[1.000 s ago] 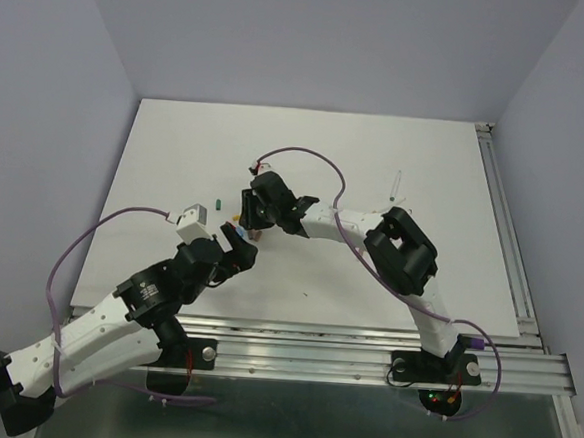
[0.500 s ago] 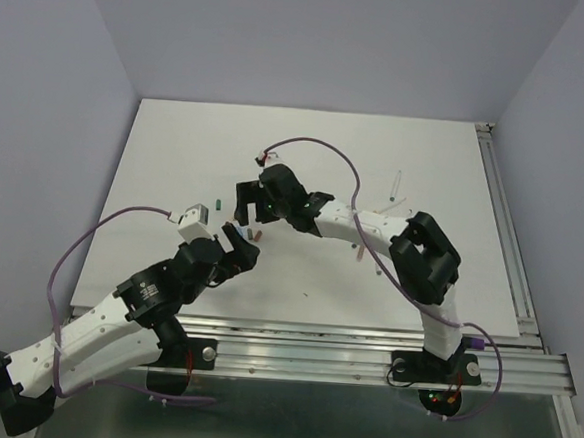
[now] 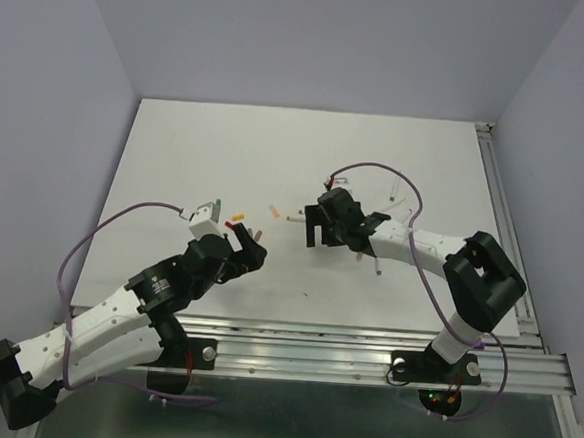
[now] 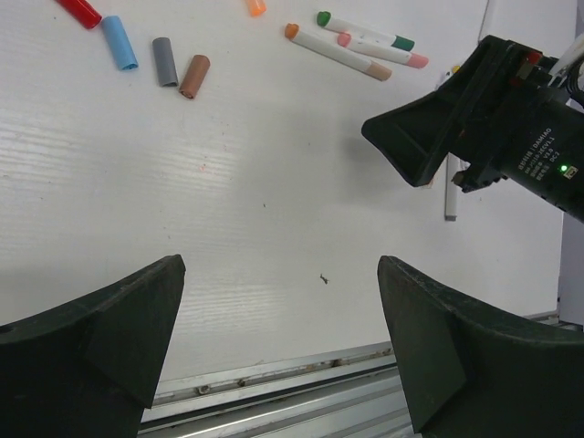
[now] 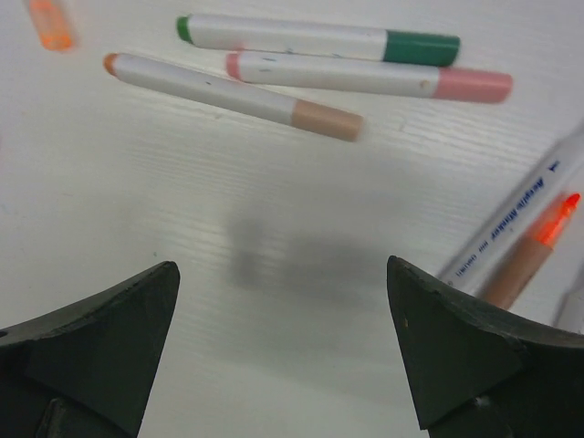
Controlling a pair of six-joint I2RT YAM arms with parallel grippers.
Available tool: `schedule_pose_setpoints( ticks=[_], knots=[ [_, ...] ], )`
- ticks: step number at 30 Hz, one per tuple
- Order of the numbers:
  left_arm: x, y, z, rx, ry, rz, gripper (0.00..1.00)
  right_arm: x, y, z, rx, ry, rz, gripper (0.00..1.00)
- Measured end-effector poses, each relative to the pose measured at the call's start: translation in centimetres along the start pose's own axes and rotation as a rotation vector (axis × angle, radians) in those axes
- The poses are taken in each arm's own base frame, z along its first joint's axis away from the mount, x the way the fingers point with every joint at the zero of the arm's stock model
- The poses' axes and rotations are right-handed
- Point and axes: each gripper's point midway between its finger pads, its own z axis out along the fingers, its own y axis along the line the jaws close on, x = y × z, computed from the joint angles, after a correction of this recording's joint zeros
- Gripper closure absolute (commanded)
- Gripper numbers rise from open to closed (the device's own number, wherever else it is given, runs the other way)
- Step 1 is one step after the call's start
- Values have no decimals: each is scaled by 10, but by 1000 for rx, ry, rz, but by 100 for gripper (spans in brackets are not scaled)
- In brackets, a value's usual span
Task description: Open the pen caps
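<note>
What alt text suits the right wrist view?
Open right gripper over a white table; beyond it lie a green pen, a pink pen and a tan pen. An uncapped orange pen lies at right, an orange cap top left.

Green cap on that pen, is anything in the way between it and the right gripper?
Nothing covers the green cap, so it is free from above. Along the table, though, the pink-capped pen lies close beside it on the open right gripper's side, and the tan-capped pen lies nearer still.
</note>
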Motion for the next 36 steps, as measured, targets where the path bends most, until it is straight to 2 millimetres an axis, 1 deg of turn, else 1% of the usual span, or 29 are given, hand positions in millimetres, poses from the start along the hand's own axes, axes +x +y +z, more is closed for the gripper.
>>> schedule_pose_setpoints(
  ticks=[2, 4, 6, 8, 10, 15, 20, 26, 30, 33, 36],
  knots=[
    [2, -1, 3, -3, 9, 7, 1, 9, -16, -6, 54, 12, 17, 0],
    [5, -1, 6, -7, 19, 14, 1, 9, -22, -13, 80, -1, 37, 0],
    [8, -1, 9, -13, 32, 22, 1, 3, -29, -22, 112, -29, 65, 0],
    [9, -2, 10, -11, 35, 26, 1, -8, -37, -32, 146, -71, 99, 0],
    [8, -3, 11, -6, 33, 27, 1, -15, -42, -36, 156, -96, 100, 0],
    [7, -6, 11, 4, 30, 29, 1, -18, -43, -35, 129, -89, 20, 0],
    [7, -7, 11, 9, 28, 29, 1, -15, -45, -29, 162, -71, 49, 0],
    [6, -8, 11, 13, 25, 35, 1, -11, -48, -29, 177, -58, 71, 0],
    [6, -8, 11, 14, 24, 41, 1, -7, -54, -28, 217, -46, 92, 0],
    [6, -8, 11, 15, 23, 45, 1, -4, -56, -27, 227, -38, 89, 0],
    [6, -8, 12, 14, 24, 53, 1, -5, -52, -26, 202, -34, 60, 0]
  ],
)
